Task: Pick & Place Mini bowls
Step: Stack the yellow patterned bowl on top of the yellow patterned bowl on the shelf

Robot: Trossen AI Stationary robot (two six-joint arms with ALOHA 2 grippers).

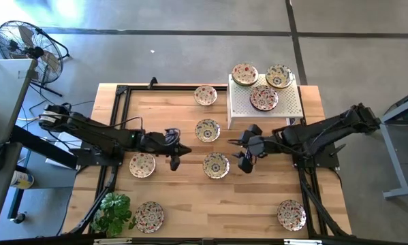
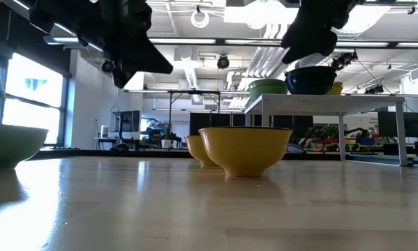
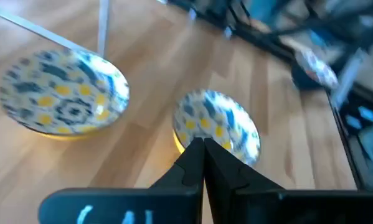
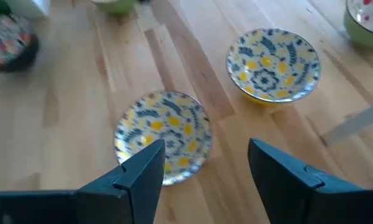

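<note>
Six mini bowls (image 1: 216, 165) on table, three on stand (image 1: 266, 109); left pincer (image 1: 174, 161) together, right pincer (image 1: 244, 151) apart.

Three bowls (image 1: 263, 98) are sitting on the stand (image 1: 289, 102) at the surface's (image 1: 190, 197) far right, two more (image 1: 216, 165) are lying mid-surface between the left gripper (image 1: 174, 163) and right gripper (image 1: 244, 149), others are resting along the near edge.

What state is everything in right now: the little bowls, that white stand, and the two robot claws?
Left end effector: shut, empty, above the table.
Right end effector: open, empty, beside the centre bowls.
Mini bowls on the table: six, upright, apart.
Mini bowls on the stand: three, upright.
White perforated stand: upright at the table's far edge.
</note>
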